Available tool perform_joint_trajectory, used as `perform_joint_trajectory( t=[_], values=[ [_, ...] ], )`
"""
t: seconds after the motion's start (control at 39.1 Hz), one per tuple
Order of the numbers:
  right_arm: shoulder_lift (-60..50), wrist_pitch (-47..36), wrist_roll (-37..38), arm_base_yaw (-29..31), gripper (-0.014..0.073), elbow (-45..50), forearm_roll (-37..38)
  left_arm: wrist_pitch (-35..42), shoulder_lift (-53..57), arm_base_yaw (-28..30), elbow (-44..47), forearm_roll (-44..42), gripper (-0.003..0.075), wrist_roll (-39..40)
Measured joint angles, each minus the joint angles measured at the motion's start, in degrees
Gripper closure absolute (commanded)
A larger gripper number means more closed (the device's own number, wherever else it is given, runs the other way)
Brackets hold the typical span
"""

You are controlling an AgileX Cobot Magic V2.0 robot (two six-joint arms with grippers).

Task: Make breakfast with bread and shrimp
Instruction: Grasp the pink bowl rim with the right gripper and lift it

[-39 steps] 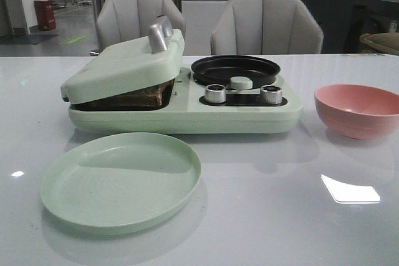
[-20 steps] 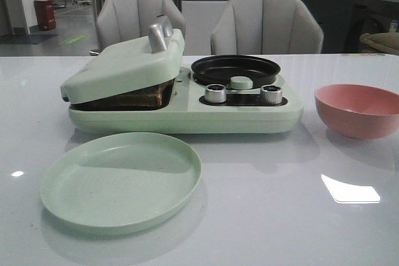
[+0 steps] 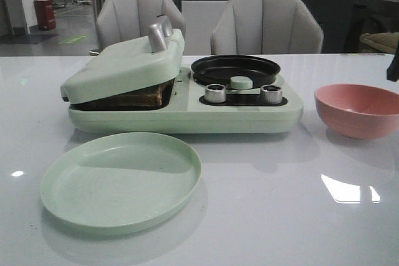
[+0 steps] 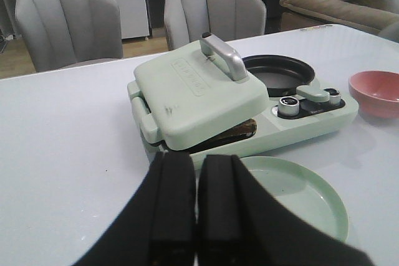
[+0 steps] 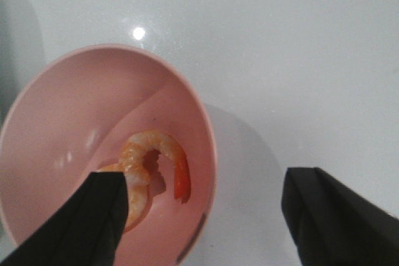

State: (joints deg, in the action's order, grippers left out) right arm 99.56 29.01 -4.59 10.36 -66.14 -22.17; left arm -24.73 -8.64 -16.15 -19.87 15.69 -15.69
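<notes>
The bread (image 3: 142,97) lies pressed under the tilted lid of the pale green sandwich maker (image 3: 124,66); only its dark crust edge shows, also in the left wrist view (image 4: 232,134). The shrimp (image 5: 153,165), curled and pink-orange, lie in the pink bowl (image 5: 75,110), which stands at the table's right (image 3: 358,109). My right gripper (image 5: 202,182) hangs open above the bowl's rim, one finger over the shrimp and the other over bare table. My left gripper (image 4: 197,216) is nearly shut, held above the table near the green plate (image 4: 299,197).
A black round pan (image 3: 235,68) sits on the maker's right half, behind two metal knobs (image 3: 216,93) and a pale green knob (image 3: 241,82). The empty green plate (image 3: 121,179) lies in front. Two grey chairs (image 3: 265,26) stand behind the white table.
A dark part of my right arm has come into the front view at the right edge, above the pink bowl. Everything on the table stayed put.
</notes>
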Motion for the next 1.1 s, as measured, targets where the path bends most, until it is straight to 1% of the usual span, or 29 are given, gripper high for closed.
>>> perform_joint_trajectory(
  t=[0.2,0.28,0.38,0.46,0.54,0.61,0.92,1.0,1.1],
  values=[
    [6.3,0.3,-0.7,0.0,-0.0009,-3.8,0.0,0.0,0.0,0.0,0.0,0.0,0.0606,0.0],
    [8.4,1.2,-1.8,0.0,0.0028,-5.2,0.0,0.0,0.0,0.0,0.0,0.0,0.0606,0.0],
    [10.6,2.9,-3.0,0.0,0.0184,-7.3,0.0,0.0,0.0,0.0,0.0,0.0,0.0606,0.0],
    [11.8,3.7,-3.1,0.0,0.0346,-8.6,0.0,0.0,0.0,0.0,0.0,0.0,0.0606,0.0],
    [12.2,3.8,-3.4,0.0,0.0467,-9.4,0.0,0.0,0.0,0.0,0.0,0.0,0.0606,0.0],
    [12.4,4.2,-3.4,0.0,0.0445,-10.4,-0.3,0.0,0.0,0.0,0.0,0.0,0.0606,0.0],
    [12.6,4.6,-3.5,0.0,0.0449,-12.7,-1.6,0.0,0.0,0.0,0.0,0.0,0.0606,0.0],
    [12.6,5.1,-3.5,0.0,0.0449,-14.1,-1.9,0.0,0.0,0.0,0.0,0.0,0.0606,0.0],
    [12.8,6.1,-3.5,-0.1,0.0449,-18.2,-2.0,0.0,0.0,0.0,0.0,0.0,0.0606,0.0]
  ],
)
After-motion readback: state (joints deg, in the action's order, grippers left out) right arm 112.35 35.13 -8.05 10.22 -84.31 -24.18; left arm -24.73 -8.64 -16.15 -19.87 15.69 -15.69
